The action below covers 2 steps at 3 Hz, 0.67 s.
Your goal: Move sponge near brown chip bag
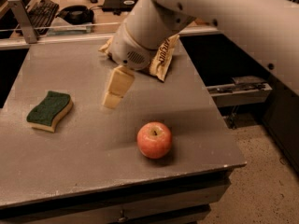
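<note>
Sponge [49, 111], small and wavy-edged, with a dark green scrub top and a pale yellow foam body, lies flat on the left side of the grey metal table [70, 167], green side up, near the left edge. Nothing touches it.

The brown chip bag [163, 59], a tan and dark brown foil snack bag with white lettering, lies toward the far side of the table, well apart from the sponge. Much of it is hidden behind the wrist of the white robot arm [154, 24]. One end shows to the right of the wrist and a small corner shows to its left.

The arm reaches in from the upper right and crosses over the bag. At its end the pale yellow blocky gripper [112, 99] points down and to the left over the middle of the table, between the sponge and the chip bag. It is to the right of the sponge and clearly apart from it. It holds nothing that can be seen, and whether it is open or closed cannot be told from this angle.

A round red apple [154, 139] with a yellowish patch around its stem stands toward the near right of the table, below and to the right of the gripper and apart from it.

Behind the table a dark keyboard [39, 10] rests on a desk at the upper left.
</note>
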Motion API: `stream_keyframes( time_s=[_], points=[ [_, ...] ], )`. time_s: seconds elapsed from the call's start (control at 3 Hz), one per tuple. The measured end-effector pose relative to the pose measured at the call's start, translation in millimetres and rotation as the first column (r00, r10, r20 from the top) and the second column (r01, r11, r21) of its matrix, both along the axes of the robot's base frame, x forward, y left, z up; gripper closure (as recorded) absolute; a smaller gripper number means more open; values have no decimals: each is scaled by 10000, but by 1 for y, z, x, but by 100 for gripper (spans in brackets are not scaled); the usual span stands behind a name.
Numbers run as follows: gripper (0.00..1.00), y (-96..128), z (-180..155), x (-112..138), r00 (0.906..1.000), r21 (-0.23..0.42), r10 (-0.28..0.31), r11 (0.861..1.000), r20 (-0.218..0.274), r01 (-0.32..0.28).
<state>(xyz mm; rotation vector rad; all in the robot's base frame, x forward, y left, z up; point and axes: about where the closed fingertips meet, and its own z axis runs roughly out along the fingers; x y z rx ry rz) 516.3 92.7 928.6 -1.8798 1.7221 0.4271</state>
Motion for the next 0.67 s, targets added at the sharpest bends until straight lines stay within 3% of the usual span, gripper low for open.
stream_keyframes(
  time_s=[0.33, 0.67],
  points=[
    [0, 77, -29, 8, 9960, 1011, 788, 9921, -427, -741],
    [0, 115, -48, 3, 9908, 1385, 1019, 9863, -886, -890]
  ],
)
